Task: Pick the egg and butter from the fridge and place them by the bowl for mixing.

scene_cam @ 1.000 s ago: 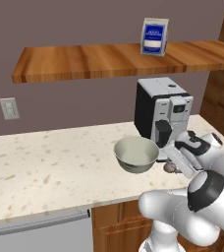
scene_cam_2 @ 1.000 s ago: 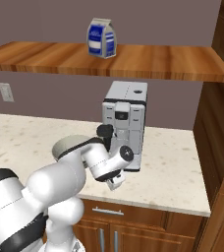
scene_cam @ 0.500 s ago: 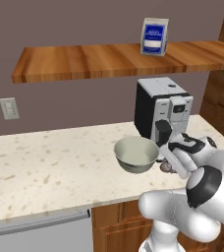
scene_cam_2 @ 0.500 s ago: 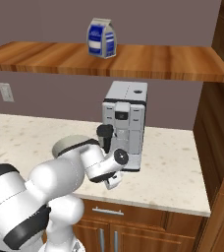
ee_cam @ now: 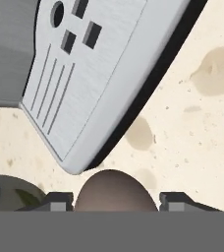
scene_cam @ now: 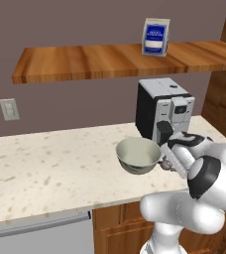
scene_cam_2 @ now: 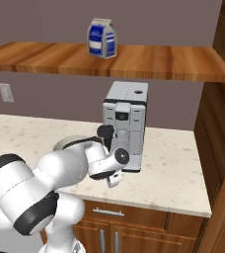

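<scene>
Moved: gripper (ee_cam: 115,204) has barely moved beside the bowl (scene_cam: 138,155) since the earlier frame.
Egg: smooth, oval, brownish-grey egg (ee_cam: 115,193) sits between the two dark fingertips (ee_cam: 59,202), just above the counter (ee_cam: 197,123); slightly longer one way.
Gripper: partly open, closed on the egg.
Arm: bent forward and down, hand between bowl and coffee machine (scene_cam: 163,110).
Bowl: glossy pale grey-green, round, upright.
Counter: speckled cream stone.

A rendered home kitchen: a speckled beige stone countertop (scene_cam: 50,163) over brown wooden cabinets (scene_cam_2: 149,227), a silver-and-black coffee machine (scene_cam: 164,111) against the mauve wall, a long wooden wall shelf (scene_cam: 110,59) carrying a blue-and-white carton (scene_cam: 155,37), and a white wall outlet (scene_cam: 8,109).
</scene>
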{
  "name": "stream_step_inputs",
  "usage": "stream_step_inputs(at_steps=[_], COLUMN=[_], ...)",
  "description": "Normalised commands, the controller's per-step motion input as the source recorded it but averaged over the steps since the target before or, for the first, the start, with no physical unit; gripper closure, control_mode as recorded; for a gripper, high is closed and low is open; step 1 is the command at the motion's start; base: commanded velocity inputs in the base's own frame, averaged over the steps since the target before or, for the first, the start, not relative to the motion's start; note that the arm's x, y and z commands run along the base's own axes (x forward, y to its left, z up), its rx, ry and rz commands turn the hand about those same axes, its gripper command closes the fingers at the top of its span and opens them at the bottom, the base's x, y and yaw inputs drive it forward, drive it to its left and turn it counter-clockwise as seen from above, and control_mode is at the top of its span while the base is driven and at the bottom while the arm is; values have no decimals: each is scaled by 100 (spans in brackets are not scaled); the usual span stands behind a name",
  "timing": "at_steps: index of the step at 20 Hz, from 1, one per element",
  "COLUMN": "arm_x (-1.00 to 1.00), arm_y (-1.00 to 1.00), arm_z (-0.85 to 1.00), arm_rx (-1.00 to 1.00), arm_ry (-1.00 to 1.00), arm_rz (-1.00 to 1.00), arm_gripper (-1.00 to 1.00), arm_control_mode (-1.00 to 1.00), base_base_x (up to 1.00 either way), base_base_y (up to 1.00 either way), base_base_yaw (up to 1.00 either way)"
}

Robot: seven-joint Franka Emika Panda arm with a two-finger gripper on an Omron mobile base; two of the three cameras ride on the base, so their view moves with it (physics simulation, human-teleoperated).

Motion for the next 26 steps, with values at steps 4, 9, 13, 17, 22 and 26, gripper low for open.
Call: stream_step_inputs(at_steps=[4,9,13,17,22,26], arm_x=[-8,-12,-15,-15,-23,-31], arm_y=[-7,-7,-1,0,-15,-17], arm_z=[-16,-2,10,25,36,45], arm_rx=[2,2,0,0,0,-6], arm_ry=[0,0,-2,0,0,0], arm_rz=[-3,0,-3,-5,-7,-1], arm_gripper=[-100,-100,-100,-100,-100,-100], arm_control_mode=[-100,-100,-100,-100,-100,-100], base_base_x=[0,0,0,0,0,0], base_base_y=[0,0,0,0,0,0], base_base_yaw=[0,0,0,0,0,0])
